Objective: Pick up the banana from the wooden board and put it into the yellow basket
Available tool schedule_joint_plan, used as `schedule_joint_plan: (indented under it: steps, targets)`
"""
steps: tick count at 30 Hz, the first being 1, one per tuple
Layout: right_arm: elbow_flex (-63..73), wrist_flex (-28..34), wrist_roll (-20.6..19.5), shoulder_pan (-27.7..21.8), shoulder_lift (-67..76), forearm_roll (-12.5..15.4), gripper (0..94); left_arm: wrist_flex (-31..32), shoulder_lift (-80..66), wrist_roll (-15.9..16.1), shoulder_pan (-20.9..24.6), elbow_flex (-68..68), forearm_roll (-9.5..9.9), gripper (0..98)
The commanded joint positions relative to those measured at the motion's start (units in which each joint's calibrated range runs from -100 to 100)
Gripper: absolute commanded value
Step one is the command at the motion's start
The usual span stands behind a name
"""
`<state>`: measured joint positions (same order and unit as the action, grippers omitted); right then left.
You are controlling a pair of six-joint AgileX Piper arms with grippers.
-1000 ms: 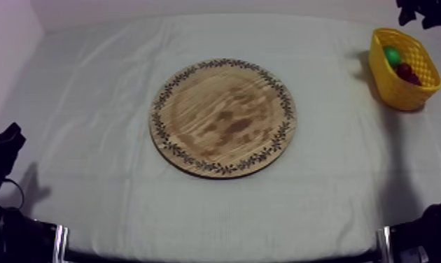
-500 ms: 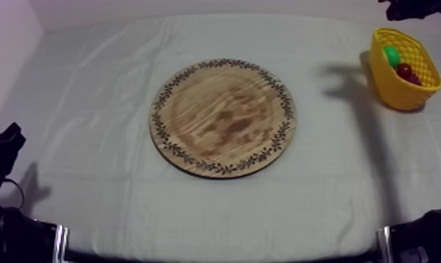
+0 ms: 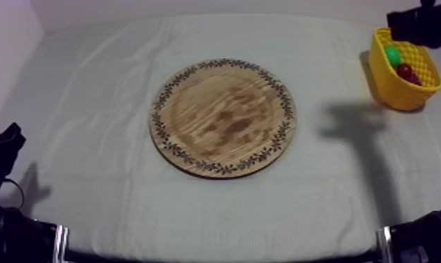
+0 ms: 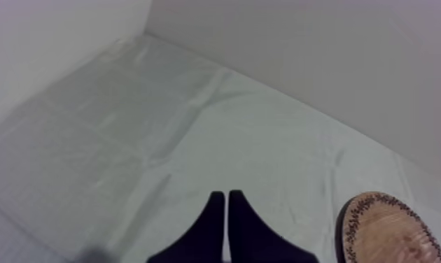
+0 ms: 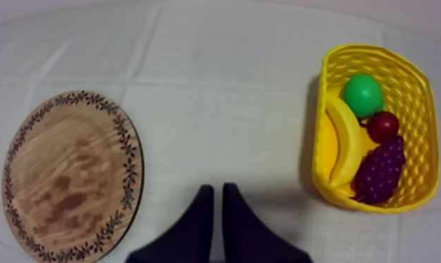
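The yellow banana [image 5: 341,143] lies in the yellow basket [image 5: 369,50], along its wall nearest the board. Beside it are a green pear [image 5: 363,94], a small red fruit [image 5: 383,126] and a bunch of purple grapes [image 5: 379,168]. The round wooden board [image 3: 223,117] at the table's middle is bare. My right gripper [image 5: 217,199] hovers over the cloth between board and basket, its fingers together as a narrow wedge holding nothing. In the top view my right arm [image 3: 419,24] is above the basket [image 3: 402,94]. My left gripper [image 4: 227,206] is shut over bare cloth.
The basket stands near the table's far right corner. My left arm [image 3: 3,150] rests low at the table's left front edge. The board's patterned rim [image 4: 391,231] is well away from my left gripper. Grey-white cloth surrounds the board.
My right arm has come higher and nearer over the basket's far side. Its shadow has slid from beside the basket toward the table's front. The left arm and board are still.
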<state>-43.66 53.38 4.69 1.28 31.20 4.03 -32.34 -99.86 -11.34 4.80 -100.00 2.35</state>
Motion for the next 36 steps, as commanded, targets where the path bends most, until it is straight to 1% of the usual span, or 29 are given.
schedule_joint_plan:
  steps: [1, 5, 8, 11, 18, 20, 25, 29, 33, 36]
  targets:
    - [-10.06, -2.72, 0.19, 0.21, 8.46, -0.19, 4.9, 0.00, 0.04, -0.01, 0.01, 0.00, 0.02, 0.1]
    - [-20.04, -5.77, -0.07, 1.03, 17.68, -1.42, 4.8, 0.00, 0.04, -0.01, 0.01, 0.00, 0.02, 0.1]
    - [-26.58, -6.28, -0.54, 1.59, 24.01, -2.78, 4.6, 0.00, 0.04, -0.01, 0.01, 0.00, 0.02, 0.1]
    - [-32.46, -6.88, -0.63, 1.72, 30.01, -3.56, 4.3, 0.00, 0.04, -0.01, 0.01, 0.00, 0.02, 0.1]
    - [-42.97, -8.34, 0.66, 1.34, 41.73, -3.21, 3.8, 0.00, 0.04, -0.01, 0.01, 0.00, 0.02, 0.1]
    - [-45.93, -8.86, 1.29, 1.29, 44.74, -3.02, 2.0, 0.00, 0.04, 0.01, 0.01, 0.00, 0.02, 0.1]
    - [-52.07, -11.58, 1.26, 1.16, 49.98, -3.57, 0.5, 0.00, 0.04, -0.01, 0.01, 0.00, 0.02, 0.1]
    - [-54.56, -13.01, 1.21, 1.38, 52.71, -3.35, 0.3, 0.00, 0.04, 0.02, 0.01, 0.00, 0.02, 0.1]
    - [-55.38, -13.94, -0.02, 1.24, 55.10, -3.18, 0.3, 0.00, 0.04, 0.02, 0.01, 0.00, 0.02, 0.1]
    - [-55.63, -14.30, 0.83, 1.19, 56.52, -3.20, 0.3, 0.00, 0.04, 0.00, 0.01, 0.00, 0.02, 0.1]
